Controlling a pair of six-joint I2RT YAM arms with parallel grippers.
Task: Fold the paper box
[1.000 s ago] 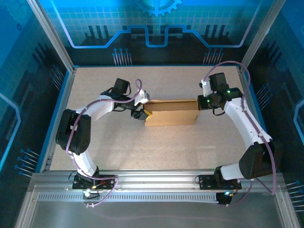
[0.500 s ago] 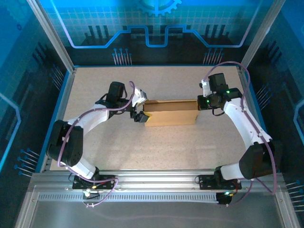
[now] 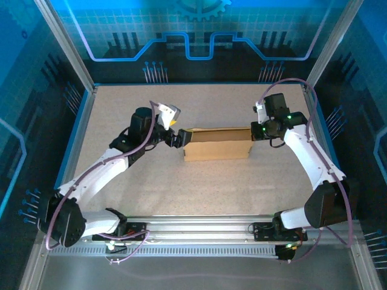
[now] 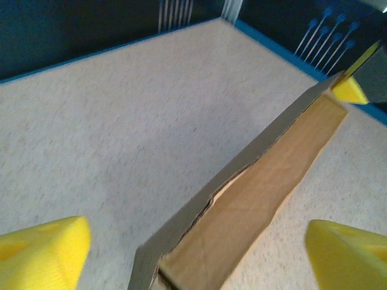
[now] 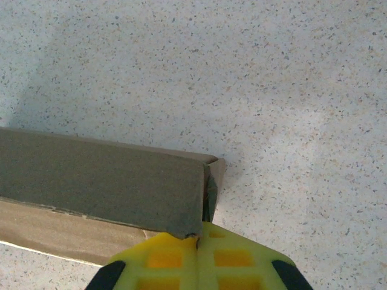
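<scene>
Cardboard, brown and corrugated, is making up the paper box [image 3: 217, 145], which is being held up above the speckled table [image 3: 151, 181] by the right gripper, just above the middle of the overhead frame, between the two grippers. Judging by its thin, creased walls, it is likely handling as a light, fairly stiff thing that is bending readily only along its scored lines. A hard pinch is probably risking a crushed edge, and in the left wrist view the top lip is looking buckled and slightly split partway along. The bare paper face is probably giving the pads decent friction. The body is spanning wider than a gripper, so the sensible holds appear to be the short ends and the free panel edges.

Its long axis is running left to right across the overhead frame, and from bottom centre toward the upper right in the left wrist view. One long panel seems to be standing up, though its exact angle is hard to tell.

The left gripper [image 3: 180, 139] is sitting at the box's left end with jaws spread wide, grasping nothing. Its yellow fingers [image 4: 42, 251] are flanking that end without touching it. The right gripper [image 5: 198, 241] is clamping together at the right end corner, apparently nipping the thin end wall.
</scene>
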